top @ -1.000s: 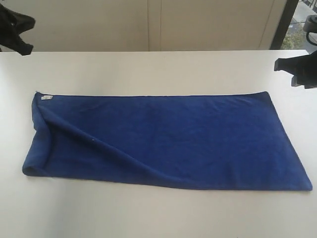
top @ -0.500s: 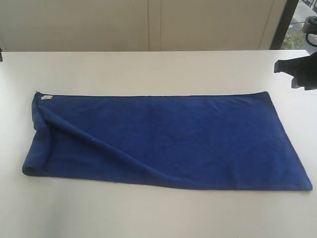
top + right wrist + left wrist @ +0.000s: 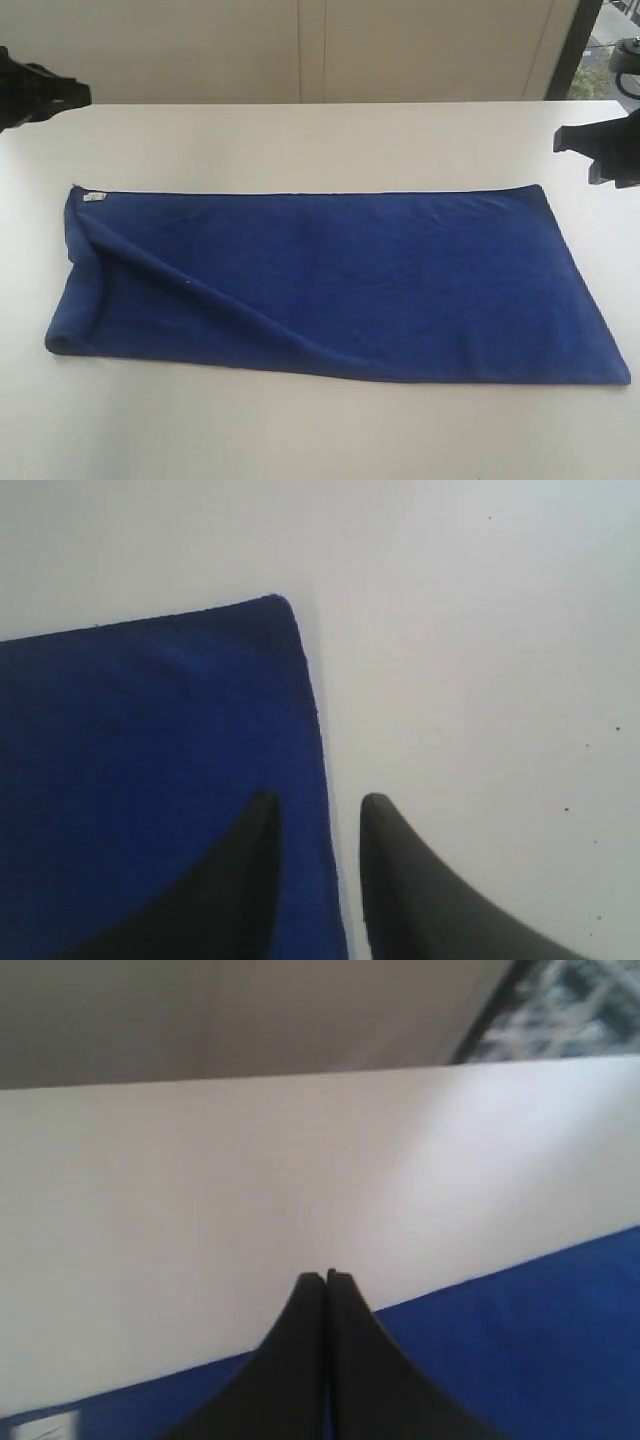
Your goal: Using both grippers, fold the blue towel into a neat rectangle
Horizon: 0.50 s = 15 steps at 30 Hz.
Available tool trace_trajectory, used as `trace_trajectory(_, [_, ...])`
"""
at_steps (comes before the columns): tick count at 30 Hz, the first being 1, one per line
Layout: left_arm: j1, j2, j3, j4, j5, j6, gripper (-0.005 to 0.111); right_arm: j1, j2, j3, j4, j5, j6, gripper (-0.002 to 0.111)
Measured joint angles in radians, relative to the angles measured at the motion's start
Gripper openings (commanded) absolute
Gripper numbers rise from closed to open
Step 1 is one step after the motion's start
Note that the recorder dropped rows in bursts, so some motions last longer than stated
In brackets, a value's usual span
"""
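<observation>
The blue towel [image 3: 330, 285] lies flat across the desk [image 3: 300, 140] (its left end rolled over in a loose fold). The left tool [image 3: 326, 1278], fingers pressed together, hangs near the towel's far edge. The right tool [image 3: 318, 805], fingers apart, hangs over its right edge.

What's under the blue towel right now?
The blue towel lies on the white table. At its left end the cloth curls over itself, so towel lies under towel there. Anything else beneath is covered and cannot be seen.

Soft even daylight; wrist views blurred, faint shadows.
</observation>
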Motion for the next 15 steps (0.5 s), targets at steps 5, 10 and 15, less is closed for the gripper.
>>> trace_trajectory(5, [0.0,0.0,-0.024,-0.059,-0.199,0.04,0.0,0.0,0.0,0.0,0.0,0.0,0.0,0.027])
trace_trajectory(10, [0.0,0.0,-0.028,-0.06,-0.167,0.4,0.0,0.0,0.0,0.0,0.0,0.002,-0.002,0.027])
trace_trajectory(15, [0.0,0.0,-0.028,-0.058,-0.044,0.88,0.0,0.0,0.0,0.0,0.0,0.002,-0.002,0.027])
